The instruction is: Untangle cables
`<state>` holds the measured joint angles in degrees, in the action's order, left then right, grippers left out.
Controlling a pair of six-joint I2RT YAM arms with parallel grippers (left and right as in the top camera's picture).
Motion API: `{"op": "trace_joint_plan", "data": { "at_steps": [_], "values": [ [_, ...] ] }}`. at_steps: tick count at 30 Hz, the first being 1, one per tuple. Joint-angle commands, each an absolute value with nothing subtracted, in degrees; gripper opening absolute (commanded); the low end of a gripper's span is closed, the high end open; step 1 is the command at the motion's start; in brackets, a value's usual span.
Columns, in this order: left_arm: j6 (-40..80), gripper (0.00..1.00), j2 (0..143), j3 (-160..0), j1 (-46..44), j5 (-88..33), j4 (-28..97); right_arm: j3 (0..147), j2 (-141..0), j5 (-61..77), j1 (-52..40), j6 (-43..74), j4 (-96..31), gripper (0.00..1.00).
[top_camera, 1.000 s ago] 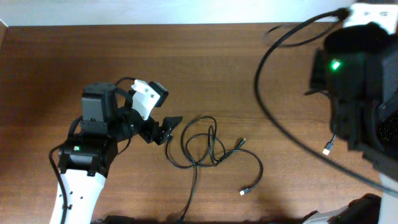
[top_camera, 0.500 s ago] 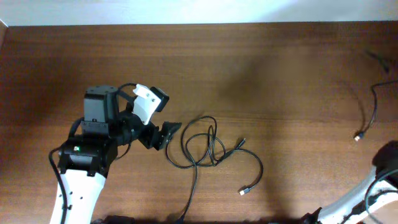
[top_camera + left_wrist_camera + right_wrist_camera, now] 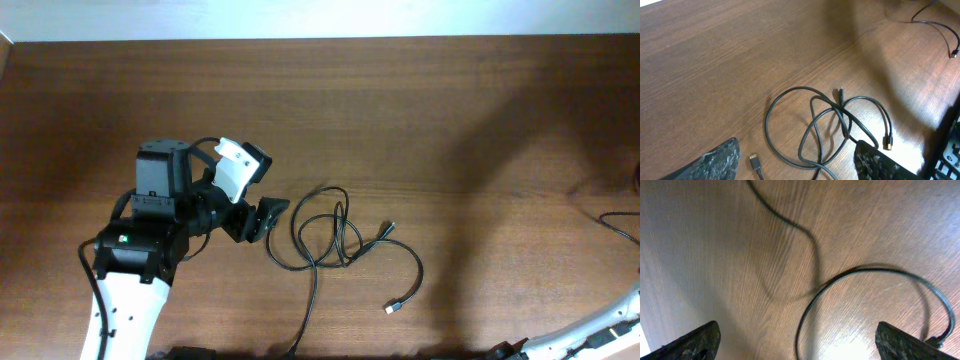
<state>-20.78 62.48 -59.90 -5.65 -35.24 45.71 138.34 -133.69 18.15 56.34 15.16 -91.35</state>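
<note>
Tangled black cables (image 3: pixel 320 238) lie in loops at the table's middle, with plug ends at the right (image 3: pixel 390 229) and lower right (image 3: pixel 397 306). My left gripper (image 3: pixel 264 218) sits just left of the loops. In the left wrist view the left gripper (image 3: pixel 797 146) is open; its mottled fingers (image 3: pixel 710 162) flank the loops (image 3: pixel 825 120) and a plug (image 3: pixel 754 161) without holding anything. A separate cable (image 3: pixel 940 30) lies far right, also at the overhead's right edge (image 3: pixel 622 223). My right gripper (image 3: pixel 797 326) hangs open above that cable's loop (image 3: pixel 865 272).
The table is brown wood (image 3: pixel 400 110), with a pale wall strip along its far edge (image 3: pixel 300 18). A white part of the right arm (image 3: pixel 600 322) shows at the bottom right corner. The left arm's white base (image 3: pixel 125 310) fills the lower left.
The right arm swung away from under the overhead camera to the far right; its gripper opened and let go of the cable. The left gripper's jaws narrowed a little.
</note>
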Motion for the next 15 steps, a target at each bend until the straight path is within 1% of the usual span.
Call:
{"op": "trace_joint_plan", "data": {
  "at_steps": [1, 2, 4, 5, 6, 7, 8, 9, 10, 12, 13, 14, 15],
  "values": [
    [-21.5, 0.76, 62.1, -60.1, -5.6, -36.0, 45.8, 138.2, -133.4, 24.1, 54.7, 11.4, -92.8, 0.99],
    [-21.5, 0.77, 62.1, -60.1, -5.6, -36.0, 45.8, 138.9, -133.4, 32.7, 53.9, 6.4, -93.8, 0.99],
    [-21.5, 0.77, 62.1, -60.1, -5.6, -36.1, 45.8, 140.9, -133.1, 34.1, 51.9, 4.3, -95.9, 0.99],
    [-21.6, 0.77, 62.1, -60.1, -5.6, -36.1, 45.8, 142.8, -132.4, 34.1, 49.4, 3.2, -97.3, 0.99],
    [-22.0, 0.78, 62.1, -60.1, -5.6, -36.1, 45.6, 143.7, -131.2, 33.0, 46.6, 3.2, -97.3, 0.98],
    [-22.0, 0.78, 62.1, -60.1, -5.6, -36.0, 45.6, 144.4, -129.8, 27.0, 44.2, 5.7, -97.3, 0.99],
    [-22.0, 0.78, 62.1, -60.1, -5.6, -36.0, 45.6, 145.1, -127.6, 14.7, 41.5, 11.8, -97.3, 0.99],
    [-22.3, 0.79, 62.1, -60.1, -5.6, -36.0, 45.7, 145.8, -125.3, 8.0, 39.6, 15.4, -97.3, 0.99],
    [-22.4, 0.78, 62.1, -60.1, -5.6, -36.0, 45.7, 146.0, -122.8, 8.3, 38.1, 16.2, -97.3, 0.99],
    [-22.9, 0.79, 62.1, -60.1, -5.6, -36.0, 45.7, 145.9, -119.7, 17.1, 33.0, 7.8, -97.3, 0.99],
    [-22.8, 0.89, 62.1, -60.1, -5.6, -35.7, 45.5, 145.9, -119.3, 19.0, 28.7, 2.9, -97.3, 0.99],
    [-22.8, 0.99, 62.1, -60.1, -5.6, -32.8, 45.2, 145.5, -119.3, 19.1, 23.2, -1.8, -97.3, 0.99],
    [-22.8, 0.99, 62.1, -60.1, -5.6, -27.5, 44.0, 144.5, -119.3, 19.0, 18.1, -4.9, -97.4, 0.99]
  ]
}}
